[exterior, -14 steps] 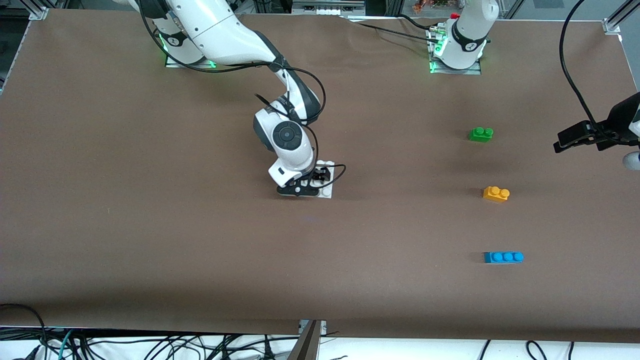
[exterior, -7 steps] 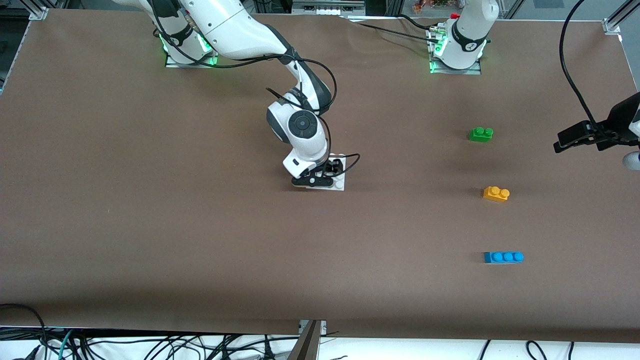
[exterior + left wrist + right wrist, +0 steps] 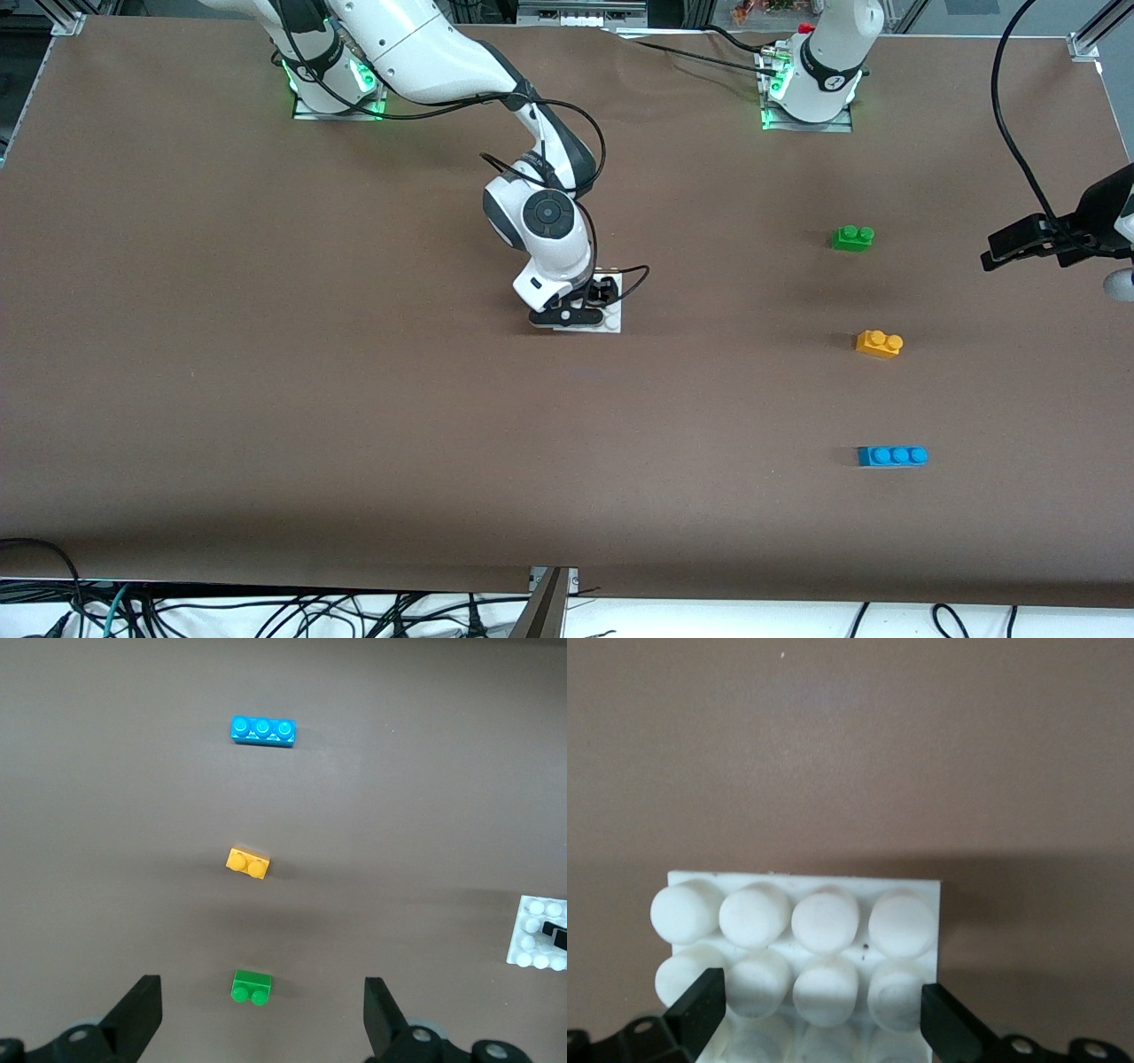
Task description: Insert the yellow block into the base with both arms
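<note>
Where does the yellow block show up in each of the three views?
Front view: the yellow block lies on the table toward the left arm's end, between the green brick and the blue brick.
Left wrist view: mid-frame, again between green and blue.
Right wrist view: not in it; only the base shows.
Shared landmark: the base, in all three views.

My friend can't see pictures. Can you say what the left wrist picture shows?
Three bricks lie in a row on the brown table: the blue brick, the yellow block in the middle, and the green brick. The open left gripper hangs over the green one, and the white base shows at the edge.
</note>
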You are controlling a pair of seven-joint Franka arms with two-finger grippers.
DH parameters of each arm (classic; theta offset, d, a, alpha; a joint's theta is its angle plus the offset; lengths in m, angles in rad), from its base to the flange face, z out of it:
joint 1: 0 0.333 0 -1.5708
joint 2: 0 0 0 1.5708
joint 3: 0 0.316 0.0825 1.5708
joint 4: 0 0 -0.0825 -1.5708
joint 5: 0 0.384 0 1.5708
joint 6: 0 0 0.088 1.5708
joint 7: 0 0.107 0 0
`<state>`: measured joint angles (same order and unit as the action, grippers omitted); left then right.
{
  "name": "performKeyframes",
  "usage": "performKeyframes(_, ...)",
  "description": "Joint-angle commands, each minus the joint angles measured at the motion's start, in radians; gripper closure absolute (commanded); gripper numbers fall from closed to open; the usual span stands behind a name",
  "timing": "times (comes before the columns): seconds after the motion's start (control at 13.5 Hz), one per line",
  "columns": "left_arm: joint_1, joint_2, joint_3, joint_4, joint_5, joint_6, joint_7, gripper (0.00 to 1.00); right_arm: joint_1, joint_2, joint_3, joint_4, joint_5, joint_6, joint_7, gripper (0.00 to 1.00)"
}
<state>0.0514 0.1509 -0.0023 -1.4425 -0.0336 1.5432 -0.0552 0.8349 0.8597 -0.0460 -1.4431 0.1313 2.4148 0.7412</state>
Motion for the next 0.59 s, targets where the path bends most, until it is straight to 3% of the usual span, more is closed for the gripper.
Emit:
performKeyframes(0.0,0.005,-0.001,0.001,0.01,-0.005,-0.008,0.005,0.0,-0.019,-0.005,-0.017,0.071,0.001,-0.055,-0.035,0.0)
performKeyframes(0.3,0.005,-0.002,0.001,0.01,-0.006,-0.008,0.005,0.0,-0.068,-0.024,-0.066,0.226,0.001,-0.288,-0.146,0.0)
performKeyframes(0.52,0.007,-0.002,0.002,0.01,-0.005,-0.008,0.005,0.0,-0.149,-0.066,-0.124,0.234,0.008,-0.303,-0.287,0.0)
